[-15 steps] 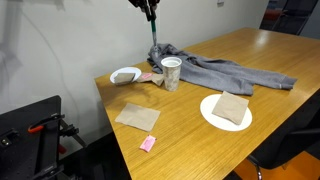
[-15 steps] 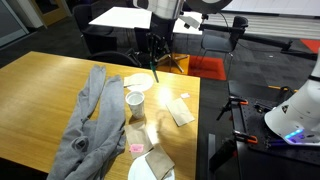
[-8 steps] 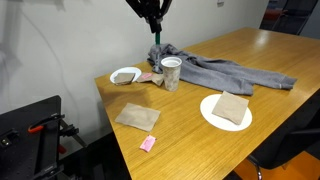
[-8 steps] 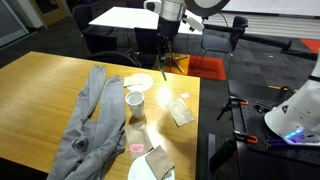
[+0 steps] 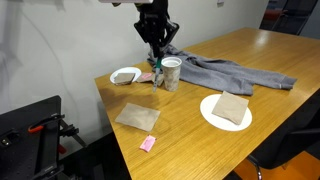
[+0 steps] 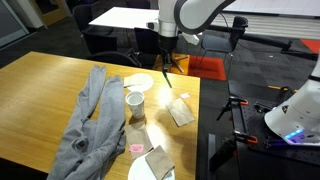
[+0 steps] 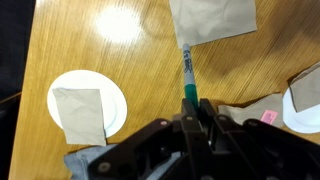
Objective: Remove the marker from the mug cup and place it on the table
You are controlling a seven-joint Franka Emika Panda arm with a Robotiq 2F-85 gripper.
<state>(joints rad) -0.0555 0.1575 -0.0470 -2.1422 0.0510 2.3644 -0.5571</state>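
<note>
Marker: green with a whitish tip, clamped in the closed gripper, hanging tip-down in the air above the table, out of the cup. Step in hand, by judgement: carrying to set-down; next calls for lowering onto bare wood, then letting go. Writing: dark marks on the barrel, reading 'Sharpie'.

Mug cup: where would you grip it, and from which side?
Likely the rim of the mug cup, top-down, one finger inside and one outside. It stands upright, open-topped, with no handle visible, and the grey cloth and the brown napkin crowd its sides.
</note>
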